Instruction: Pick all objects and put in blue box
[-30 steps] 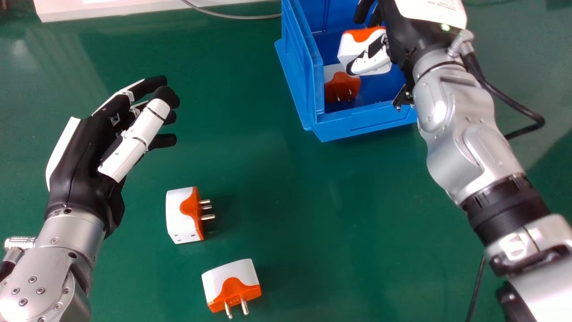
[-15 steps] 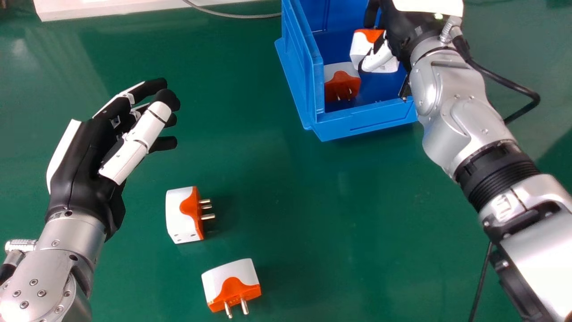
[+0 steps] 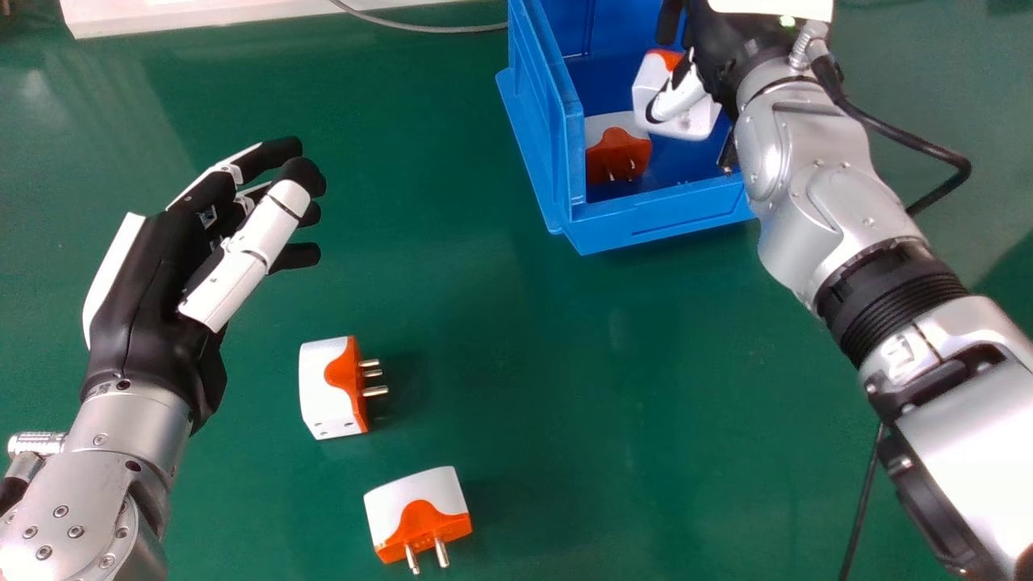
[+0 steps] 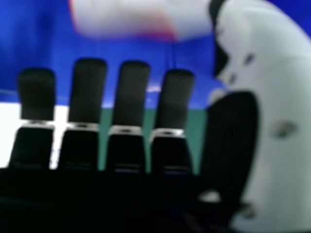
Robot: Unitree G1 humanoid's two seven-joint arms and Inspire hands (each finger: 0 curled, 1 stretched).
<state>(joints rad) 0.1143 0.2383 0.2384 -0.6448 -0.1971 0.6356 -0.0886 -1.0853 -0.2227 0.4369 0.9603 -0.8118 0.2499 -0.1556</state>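
Right hand (image 3: 730, 48) straight-fingered, holding plug adapter (image 3: 700, 121) between thumb and fingers; head view adds metal-pronged adapter (image 3: 618, 153) nearby, blue box (image 3: 662, 219) around. Left hand (image 3: 149, 282) relaxed, empty.

L arm (image 3: 89, 504) in from lower L of head view, angled fwd and slightly inward. L hand (image 3: 149, 298) thumb side up, fingers (image 3: 274, 153) relaxed w/ slight bend, pointing fwd/inward, L thumb (image 3: 242, 250) alongside them. R arm (image 3: 835, 210) in from lower R, running diag fwd and inward; R hand (image 3: 730, 44) at top edge, partly cut off. R hand cam: R fingers (image 4: 130, 90) straight, side by side w/ small gaps; R thumb (image 4: 279, 116) extended, apart from fingertips.
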